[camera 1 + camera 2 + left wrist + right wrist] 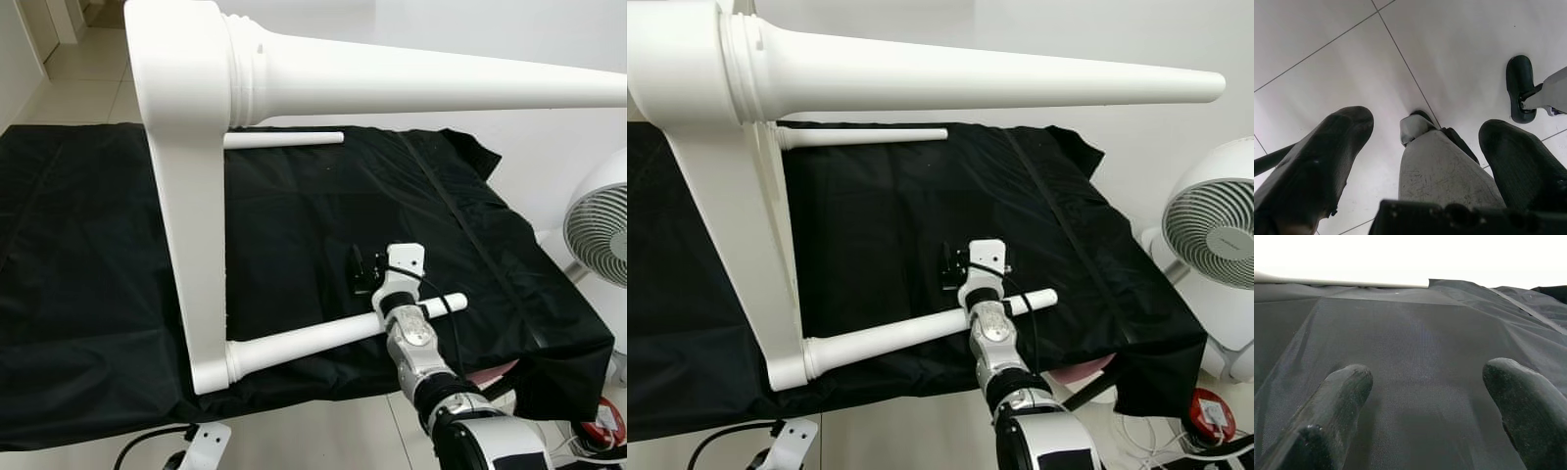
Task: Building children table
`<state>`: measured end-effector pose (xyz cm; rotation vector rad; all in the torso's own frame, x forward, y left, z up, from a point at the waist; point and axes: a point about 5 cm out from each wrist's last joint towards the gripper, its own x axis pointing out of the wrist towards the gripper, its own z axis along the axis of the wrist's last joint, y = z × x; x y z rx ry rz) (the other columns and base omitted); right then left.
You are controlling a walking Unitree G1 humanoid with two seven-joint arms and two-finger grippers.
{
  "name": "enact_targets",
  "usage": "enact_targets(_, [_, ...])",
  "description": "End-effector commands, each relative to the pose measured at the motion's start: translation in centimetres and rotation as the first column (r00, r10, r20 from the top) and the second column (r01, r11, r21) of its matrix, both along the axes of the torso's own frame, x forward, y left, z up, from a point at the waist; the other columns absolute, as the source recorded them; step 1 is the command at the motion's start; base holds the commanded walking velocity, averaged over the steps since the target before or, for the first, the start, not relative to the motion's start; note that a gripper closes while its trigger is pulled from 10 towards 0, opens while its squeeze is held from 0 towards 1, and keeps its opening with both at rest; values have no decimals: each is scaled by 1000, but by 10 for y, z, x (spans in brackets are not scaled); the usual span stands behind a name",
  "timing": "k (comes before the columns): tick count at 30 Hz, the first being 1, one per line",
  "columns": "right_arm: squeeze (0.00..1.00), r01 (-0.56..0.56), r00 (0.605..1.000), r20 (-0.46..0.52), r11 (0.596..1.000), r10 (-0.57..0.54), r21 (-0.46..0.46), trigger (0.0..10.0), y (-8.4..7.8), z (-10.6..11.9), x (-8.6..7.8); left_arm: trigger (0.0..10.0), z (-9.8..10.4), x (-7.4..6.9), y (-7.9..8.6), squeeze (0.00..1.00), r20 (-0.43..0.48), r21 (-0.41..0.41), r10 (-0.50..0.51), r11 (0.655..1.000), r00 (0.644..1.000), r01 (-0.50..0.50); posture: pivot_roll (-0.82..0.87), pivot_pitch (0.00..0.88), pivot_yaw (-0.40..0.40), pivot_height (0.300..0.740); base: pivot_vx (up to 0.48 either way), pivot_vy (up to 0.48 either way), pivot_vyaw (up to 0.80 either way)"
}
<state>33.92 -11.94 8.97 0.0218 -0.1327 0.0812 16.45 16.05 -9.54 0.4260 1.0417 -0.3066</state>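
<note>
The table frame (196, 245) is cut off at the top edge, and its nearest leg (441, 83) at the right edge; the lower leg (921, 333) is partly hidden behind the right arm (994, 343); the fan (602, 225) is cropped by the right edge.

Black cloth (323, 255) over the tabletop, white fan (1215, 235) at right, tiled floor (1449, 49), red-white thing (1212, 411) near fan.
</note>
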Motion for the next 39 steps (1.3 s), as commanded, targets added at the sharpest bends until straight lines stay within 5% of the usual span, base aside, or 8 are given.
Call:
enact_targets(1, [0,15,999,-32,1000,-15,10,10000,-3,-8,-3,10000,-7,-16,1,0,-50,32,8,999,999,-6,41,0,-115,740,0,0,0])
enact_targets(34, [0,9,999,-33,1000,-8,10,10000,-1,-8,-4,10000,-8,-20,2,0,-61,34,13,999,998,-11,57,0,-114,740,0,0,0])
enact_targets(35, [0,8,999,-34,1000,-8,11,10000,-1,-8,-4,10000,-8,-20,2,988,-61,32,17,999,998,-15,58,0,-115,740,0,0,0])
enact_targets(39, [0,5,999,-34,1000,-4,16,10000,0,-8,-4,10000,-8,-20,2,988,-59,31,22,999,998,-20,60,0,-117,740,0,0,0])
